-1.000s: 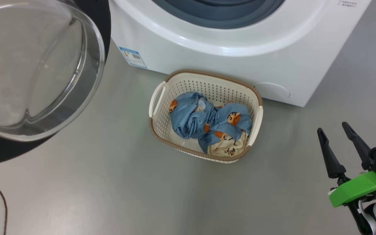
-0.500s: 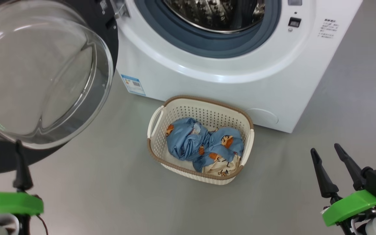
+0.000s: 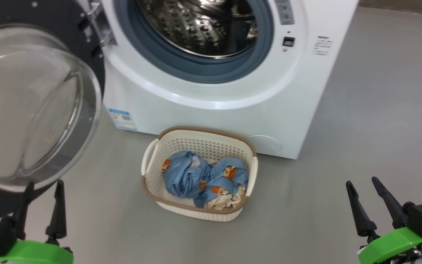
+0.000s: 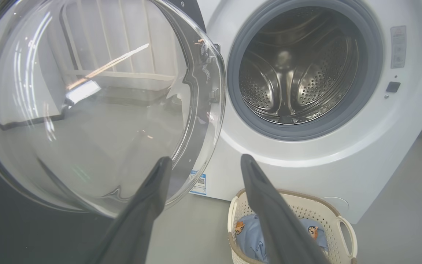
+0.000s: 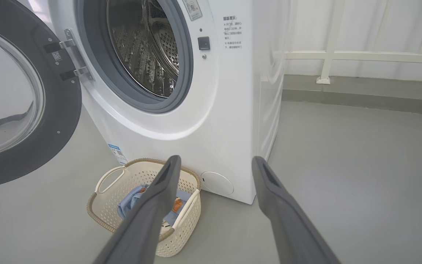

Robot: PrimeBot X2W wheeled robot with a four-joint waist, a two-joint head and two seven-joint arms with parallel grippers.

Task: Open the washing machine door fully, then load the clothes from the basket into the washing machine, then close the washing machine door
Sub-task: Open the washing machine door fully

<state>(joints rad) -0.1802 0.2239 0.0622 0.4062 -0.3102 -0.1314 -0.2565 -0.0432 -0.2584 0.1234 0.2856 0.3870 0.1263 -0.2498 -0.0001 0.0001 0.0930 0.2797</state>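
The left gripper (image 3: 45, 183) hung low at the robot's left, its two dark fingers (image 3: 58, 209) pointing up, spread well apart and empty. The right gripper (image 3: 361, 180) sat low on the other side, fingers likewise parted and empty, above a green wrist mount (image 3: 394, 244).

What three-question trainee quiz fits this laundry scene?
1. True or false: the large round washing machine door, with its glossy black rim and clear glass bowl, is shut against the big white front-loading washing machine.
2. Where are the light blue and cream printed clothes? A) in the steel drum B) in the small cream perforated plastic basket C) on the grey floor
3. Fill in: the left gripper and the right gripper both have their jaws ____, holding nothing.

Key: 1 false; 2 B; 3 open.
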